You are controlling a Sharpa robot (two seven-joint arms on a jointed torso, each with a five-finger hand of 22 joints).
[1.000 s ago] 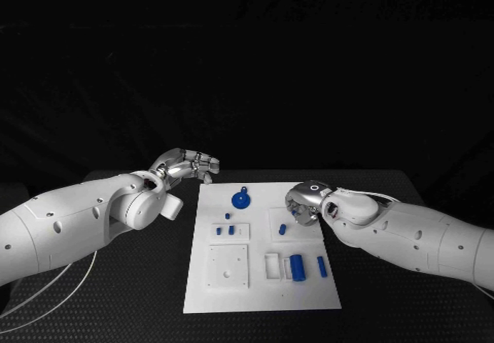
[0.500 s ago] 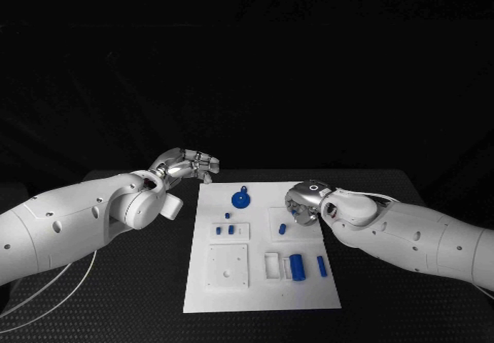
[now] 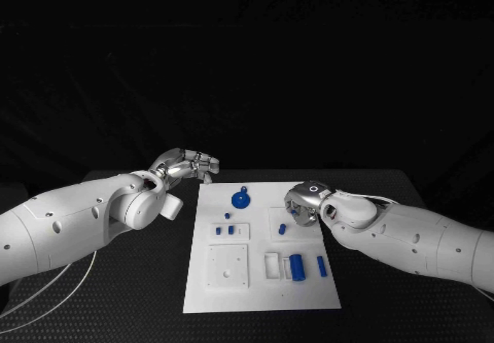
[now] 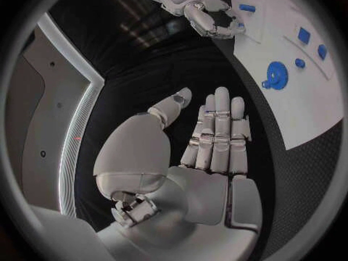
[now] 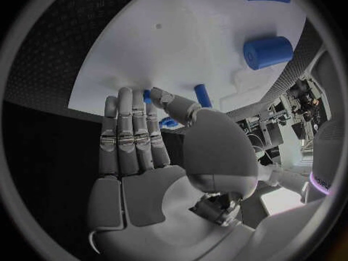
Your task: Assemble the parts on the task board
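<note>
The white task board [image 3: 263, 286] lies in the middle of the black table. On it are a blue gear-shaped disc [image 3: 240, 199], a small blue peg [image 3: 228, 216], another blue peg [image 3: 282, 229], a blue cylinder [image 3: 298, 266] and a blue bar [image 3: 322, 266]. My right hand [image 3: 304, 204] hovers over the board's far right part. In the right wrist view the right hand [image 5: 145, 151] has straight fingers and holds a small blue peg [image 5: 203, 94] between thumb and finger. My left hand [image 3: 188, 166] is off the board's far left corner; the left hand [image 4: 210, 139] is flat and empty.
A white block with two small blue pieces [image 3: 225, 230] and a square white plate [image 3: 228, 266] sit on the board's left half. A white bracket [image 3: 274, 265] stands beside the cylinder. Black table [image 3: 144, 286] lies on both sides of the board.
</note>
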